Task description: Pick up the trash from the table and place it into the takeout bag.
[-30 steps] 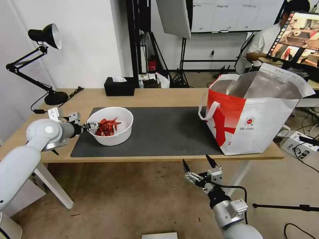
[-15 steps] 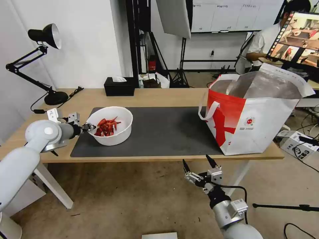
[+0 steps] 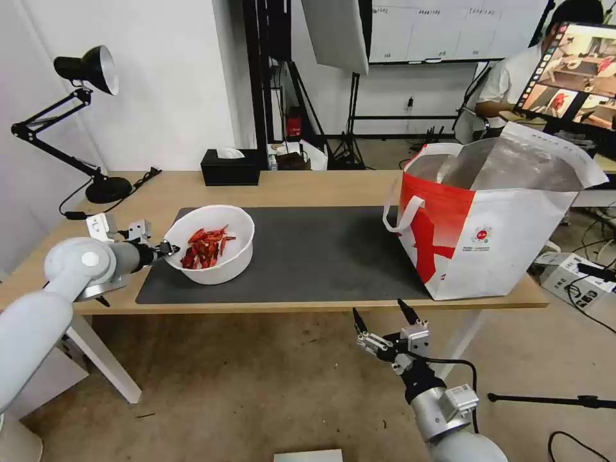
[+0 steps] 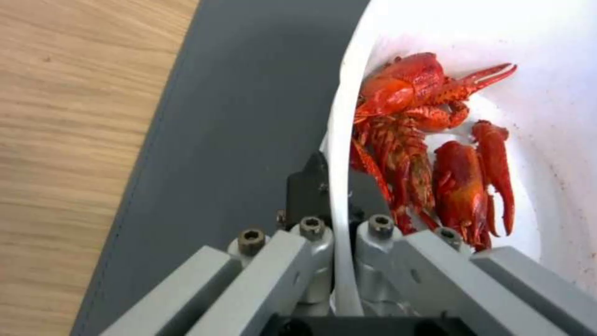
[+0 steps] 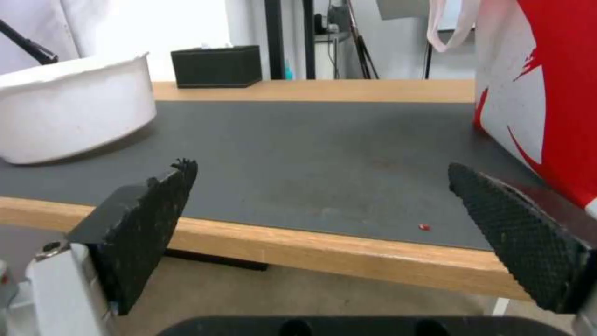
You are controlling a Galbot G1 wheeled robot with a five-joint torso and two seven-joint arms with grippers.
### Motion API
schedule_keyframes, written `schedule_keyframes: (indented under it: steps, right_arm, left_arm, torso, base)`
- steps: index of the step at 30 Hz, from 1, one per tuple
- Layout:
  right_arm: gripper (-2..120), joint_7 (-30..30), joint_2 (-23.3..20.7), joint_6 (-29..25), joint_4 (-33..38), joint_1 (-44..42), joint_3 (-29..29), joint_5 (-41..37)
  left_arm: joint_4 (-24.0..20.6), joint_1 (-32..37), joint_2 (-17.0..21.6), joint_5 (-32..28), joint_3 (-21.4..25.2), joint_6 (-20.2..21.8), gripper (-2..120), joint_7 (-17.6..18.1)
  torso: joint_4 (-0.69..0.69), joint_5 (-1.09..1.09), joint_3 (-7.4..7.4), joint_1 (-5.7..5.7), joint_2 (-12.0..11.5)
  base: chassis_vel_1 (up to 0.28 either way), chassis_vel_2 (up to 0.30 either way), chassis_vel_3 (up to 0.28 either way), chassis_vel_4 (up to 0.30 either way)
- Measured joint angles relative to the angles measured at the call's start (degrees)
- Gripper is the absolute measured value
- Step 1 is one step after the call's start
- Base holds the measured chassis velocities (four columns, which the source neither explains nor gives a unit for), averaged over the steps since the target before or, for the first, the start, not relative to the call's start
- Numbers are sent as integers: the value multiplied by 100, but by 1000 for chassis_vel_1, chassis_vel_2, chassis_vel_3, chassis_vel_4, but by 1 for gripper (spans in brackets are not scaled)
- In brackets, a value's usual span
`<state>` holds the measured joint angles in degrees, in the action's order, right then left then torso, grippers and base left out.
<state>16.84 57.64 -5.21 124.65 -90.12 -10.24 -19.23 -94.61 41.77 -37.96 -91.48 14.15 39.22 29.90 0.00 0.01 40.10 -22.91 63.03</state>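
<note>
I see right gripper (image 3: 383, 316) low centre of frame, below table (image 3: 321, 186) edge, fingers spread wide, idle; left gripper (image 3: 168, 248) mid-left, fingers pinching rim of white bowl (image 3: 221, 269) of red shells (image 3: 205, 246) on grey mat (image 3: 321, 253); takeout bag (image 3: 494, 237) upright, right side.

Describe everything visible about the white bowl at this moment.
The white bowl is round, deep and plastic-looking, with a thin rim. It sits tilted on the left part of the dark-grey mat, its far side lifted. Inside lie red crayfish shells, heaped toward the gripped side. The left gripper is shut on its rim, one finger inside the wall and one outside.
</note>
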Motion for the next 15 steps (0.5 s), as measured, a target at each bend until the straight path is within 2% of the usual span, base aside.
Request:
schedule_keyframes:
  steps: [7, 15]
  right_arm:
    - [100, 0, 0, 0, 0, 0, 0, 0]
    - [100, 0, 0, 0, 0, 0, 0, 0]
  left_arm:
    - [-86, 94, 0, -3, 84, -68, 0, -11]
    - [-420, 170, 160, -90, 267, -274, 0, -180]
  torso:
    - [0, -1, 0, 0, 0]
    - [0, -1, 0, 0, -1]
  base:
    - [0, 0, 0, 0]
    - [0, 0, 0, 0]
